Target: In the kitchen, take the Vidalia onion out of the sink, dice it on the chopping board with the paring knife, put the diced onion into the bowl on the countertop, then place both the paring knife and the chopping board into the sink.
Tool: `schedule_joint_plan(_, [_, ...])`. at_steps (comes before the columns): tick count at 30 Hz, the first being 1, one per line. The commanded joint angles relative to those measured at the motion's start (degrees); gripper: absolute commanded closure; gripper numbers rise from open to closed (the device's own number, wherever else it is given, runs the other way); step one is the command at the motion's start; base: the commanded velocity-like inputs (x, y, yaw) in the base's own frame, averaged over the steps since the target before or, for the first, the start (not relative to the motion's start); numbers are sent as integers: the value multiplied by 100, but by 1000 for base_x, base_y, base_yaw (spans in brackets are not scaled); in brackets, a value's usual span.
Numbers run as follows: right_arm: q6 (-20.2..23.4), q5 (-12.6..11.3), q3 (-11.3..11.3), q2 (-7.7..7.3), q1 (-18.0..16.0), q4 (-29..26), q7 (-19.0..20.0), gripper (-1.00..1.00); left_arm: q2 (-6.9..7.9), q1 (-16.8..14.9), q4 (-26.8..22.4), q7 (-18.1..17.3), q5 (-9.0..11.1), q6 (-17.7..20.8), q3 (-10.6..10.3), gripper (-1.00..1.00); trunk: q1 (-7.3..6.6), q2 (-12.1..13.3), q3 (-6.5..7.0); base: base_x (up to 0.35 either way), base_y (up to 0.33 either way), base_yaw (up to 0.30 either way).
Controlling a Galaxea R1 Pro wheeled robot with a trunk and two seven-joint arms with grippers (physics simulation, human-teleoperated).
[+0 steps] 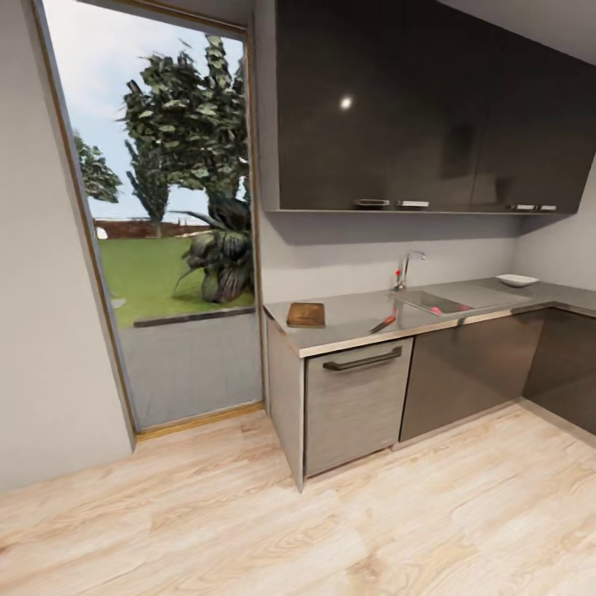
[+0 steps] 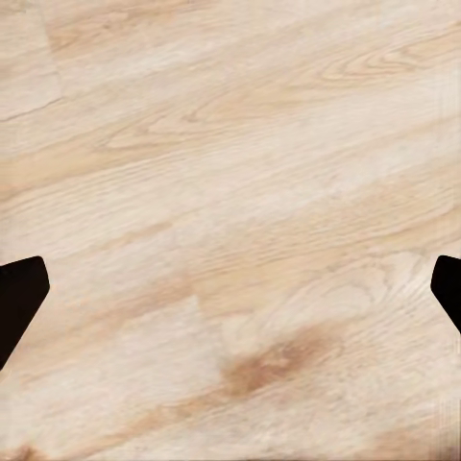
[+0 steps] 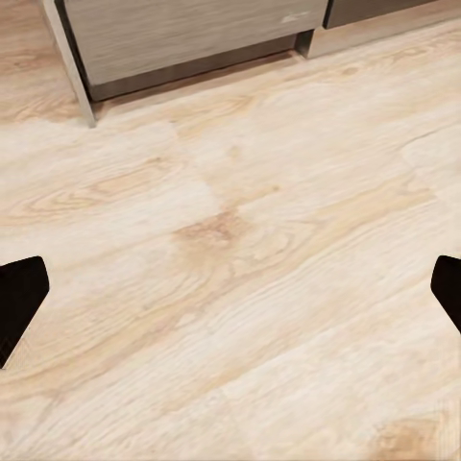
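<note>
A tall window looks onto trees at the left. On the countertop lie the chopping board, then the paring knife; the Vidalia onion sits in the sink, the bowl farther right. Over the plank floor, the left gripper and right gripper gape wide, empty.
</note>
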Motion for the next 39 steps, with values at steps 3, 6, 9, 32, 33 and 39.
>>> schedule_joint_plan(3, [-16,3,0,2,-3,2,-21,-100,0,0,-3,5,5,-11,-1,-100,0,-4,-5,0,293,-5])
schedule_joint_plan(6, [-16,3,0,2,-3,2,-21,-100,0,1,6,5,5,-11,3,-100,0,-4,-5,0,293,-1])
schedule_joint_plan(9, [-16,3,0,2,-3,2,-21,-100,0,2,11,5,5,-11,5,-100,0,-4,-5,0,293,0])
schedule_joint_plan(32, [-8,3,8,11,-3,2,-20,-100,0,3,23,5,5,-11,6,-100,0,-4,-5,63,293,-96])
schedule_joint_plan(33, [-7,3,8,11,-3,2,-20,-100,0,4,23,5,5,-11,6,-100,0,-4,-5,94,293,-265])
schedule_joint_plan(39, [1,3,9,18,-3,2,-18,-100,0,5,23,5,5,-11,5,-100,0,-4,-5,94,293,-273])
